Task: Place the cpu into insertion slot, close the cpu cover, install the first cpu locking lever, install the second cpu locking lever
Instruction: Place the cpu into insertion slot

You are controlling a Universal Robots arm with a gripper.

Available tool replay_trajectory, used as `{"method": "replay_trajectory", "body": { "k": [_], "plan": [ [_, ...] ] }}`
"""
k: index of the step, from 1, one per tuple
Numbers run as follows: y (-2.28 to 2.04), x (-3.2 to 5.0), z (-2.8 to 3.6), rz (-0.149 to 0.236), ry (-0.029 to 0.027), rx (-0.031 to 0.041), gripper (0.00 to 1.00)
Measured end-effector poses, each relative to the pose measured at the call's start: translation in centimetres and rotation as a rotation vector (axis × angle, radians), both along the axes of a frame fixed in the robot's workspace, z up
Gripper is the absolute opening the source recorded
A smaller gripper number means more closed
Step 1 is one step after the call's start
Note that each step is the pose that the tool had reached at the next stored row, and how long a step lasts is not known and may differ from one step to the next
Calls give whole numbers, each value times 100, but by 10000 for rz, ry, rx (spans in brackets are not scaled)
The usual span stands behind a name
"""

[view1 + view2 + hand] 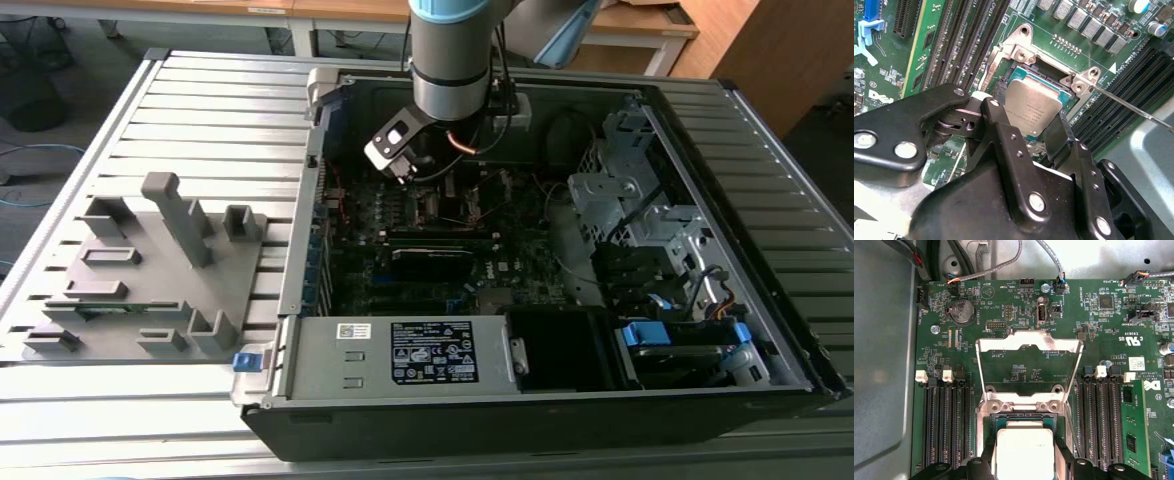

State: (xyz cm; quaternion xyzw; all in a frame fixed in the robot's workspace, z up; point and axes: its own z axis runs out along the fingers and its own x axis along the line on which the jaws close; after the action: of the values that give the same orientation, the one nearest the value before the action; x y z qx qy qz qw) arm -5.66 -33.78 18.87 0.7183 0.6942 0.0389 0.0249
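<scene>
My gripper [1026, 119] is part open around the cpu [1031, 111], a silvery-grey square chip, with one black finger [996, 120] beside each of two opposite edges. The chip sits over the insertion slot [1015, 50], whose dark centre and metal rim show just beyond it. In the first wrist view the cpu [1021, 450] lies between the fingers above the slot's rim [1024, 407], and the cpu cover [1029, 342] stands flipped open behind the slot. A thin locking lever [1124, 104] sticks out from one corner of the slot. In the exterior view the gripper [434, 168] reaches down into the computer case.
Long black memory slots [949, 425] flank the socket on both sides. Cables [1004, 265] run along the board's edge. The open computer case [534, 400] lies on a slatted table, with a grey fixture [147, 270] on the exterior view's left and drive bays [641, 210] on its right.
</scene>
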Motion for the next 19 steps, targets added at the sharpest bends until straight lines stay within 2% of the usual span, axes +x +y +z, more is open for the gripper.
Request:
{"method": "replay_trajectory", "body": {
  "k": [7,9,10,14,19],
  "plan": [
    [0,0,-2,-1,0,1,54],
    [2,1,-6,-1,-10,12,55],
    [2,1,-6,-1,-7,12,59],
    [1,0,1,0,-1,3,59],
    [0,0,75,-1,-2,3,59]
  ]
}}
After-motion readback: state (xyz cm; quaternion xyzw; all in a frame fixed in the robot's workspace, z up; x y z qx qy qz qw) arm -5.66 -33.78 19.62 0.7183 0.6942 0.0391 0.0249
